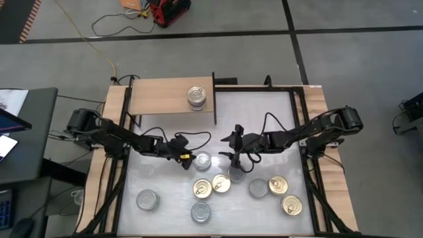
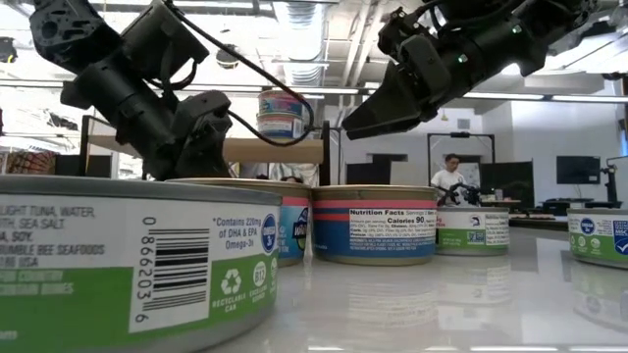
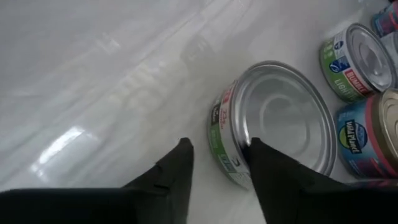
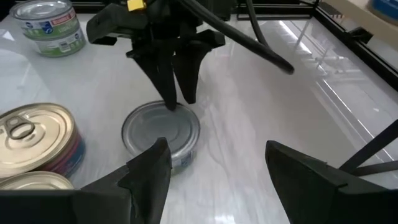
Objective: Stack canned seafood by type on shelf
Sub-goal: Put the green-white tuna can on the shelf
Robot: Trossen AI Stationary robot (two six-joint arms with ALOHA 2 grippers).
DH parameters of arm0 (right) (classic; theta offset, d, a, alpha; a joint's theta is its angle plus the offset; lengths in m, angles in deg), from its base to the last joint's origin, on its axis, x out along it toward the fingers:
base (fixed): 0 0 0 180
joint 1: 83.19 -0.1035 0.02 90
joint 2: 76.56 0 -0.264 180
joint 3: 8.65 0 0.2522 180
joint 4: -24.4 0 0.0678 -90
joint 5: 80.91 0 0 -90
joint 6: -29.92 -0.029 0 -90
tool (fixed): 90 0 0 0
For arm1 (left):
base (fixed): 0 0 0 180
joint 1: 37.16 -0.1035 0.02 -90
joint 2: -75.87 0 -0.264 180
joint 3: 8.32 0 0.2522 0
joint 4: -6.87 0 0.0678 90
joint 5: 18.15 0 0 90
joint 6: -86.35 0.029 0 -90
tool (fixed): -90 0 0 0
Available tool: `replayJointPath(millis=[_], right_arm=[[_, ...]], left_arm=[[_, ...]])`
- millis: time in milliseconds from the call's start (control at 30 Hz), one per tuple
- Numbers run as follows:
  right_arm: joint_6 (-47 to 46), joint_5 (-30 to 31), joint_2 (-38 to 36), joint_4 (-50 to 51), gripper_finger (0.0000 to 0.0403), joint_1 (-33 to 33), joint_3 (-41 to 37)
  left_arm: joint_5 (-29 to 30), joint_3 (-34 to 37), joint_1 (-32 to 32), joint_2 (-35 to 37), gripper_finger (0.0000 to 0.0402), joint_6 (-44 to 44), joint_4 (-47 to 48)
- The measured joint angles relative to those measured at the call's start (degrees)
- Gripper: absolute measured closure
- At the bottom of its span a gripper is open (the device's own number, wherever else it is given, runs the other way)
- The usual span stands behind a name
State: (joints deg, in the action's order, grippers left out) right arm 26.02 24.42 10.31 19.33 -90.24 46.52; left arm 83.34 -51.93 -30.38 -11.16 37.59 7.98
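Tins of canned seafood sit scattered on the white surface; two more are stacked on the wooden shelf, next to its dark upright panel.

Left fingers: lowered onto a silver-lidded tin that stands on the surface. In the left wrist view one finger lies over the tin's lid at the rim, the other finger is outside the tin wall. Fingers are apart, straddling the rim; tin not lifted. Whether they already press the wall, cannot tell.

Right wrist view confirms: left fingertips meet the far edge of the same tin, tips close together.

Right fingers: hanging above the surface just across the silver-lidded tin from the left fingers, spread wide, holding nothing.

Beside the right fingers: a gold-lidded tin with pull tab. Beyond the left fingers: a green-labelled tin.

Low view: green-labelled tin closest to the camera, blue-and-pink labelled tin behind it.
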Motion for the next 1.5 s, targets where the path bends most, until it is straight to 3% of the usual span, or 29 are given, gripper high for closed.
replayJointPath(millis=[267,533,700,900,1033,1233,1367,1500], right_arm=[[-0.1,0.0,0.0,0.5,0.0118,-0.4,0.0],[2.3,0.0,0.0,0.1,0.0118,-1.3,0.0],[2.4,0.0,0.0,-1.0,0.0118,-1.6,0.1],[2.6,1.5,0.7,-1.1,0.0117,-1.5,1.3],[4.0,3.0,3.2,-0.9,0.0117,-1.5,3.1],[4.0,2.9,7.2,-0.6,0.0117,-1.6,5.5],[4.0,2.9,7.3,-0.7,0.0117,-1.5,5.7],[3.9,3.1,7.3,-0.7,0.0117,-1.4,5.7]], left_arm=[[0.3,0.2,0.0,-0.1,0.0393,2.1,8.2],[3.7,0.2,0.0,2.2,0.0400,4.3,12.4],[8.2,0.6,1.0,11.3,0.0401,8.4,20.5],[12.3,0.5,4.3,21.2,0.0398,11.5,23.6],[12.3,0.4,5.8,23.2,0.0363,15.1,18.5],[12.6,0.4,9.2,23.2,0.0256,16.6,13.0],[19.0,0.4,12.1,22.3,0.0183,14.7,12.4],[26.0,-0.3,14.3,18.2,0.0139,13.6,11.2]])
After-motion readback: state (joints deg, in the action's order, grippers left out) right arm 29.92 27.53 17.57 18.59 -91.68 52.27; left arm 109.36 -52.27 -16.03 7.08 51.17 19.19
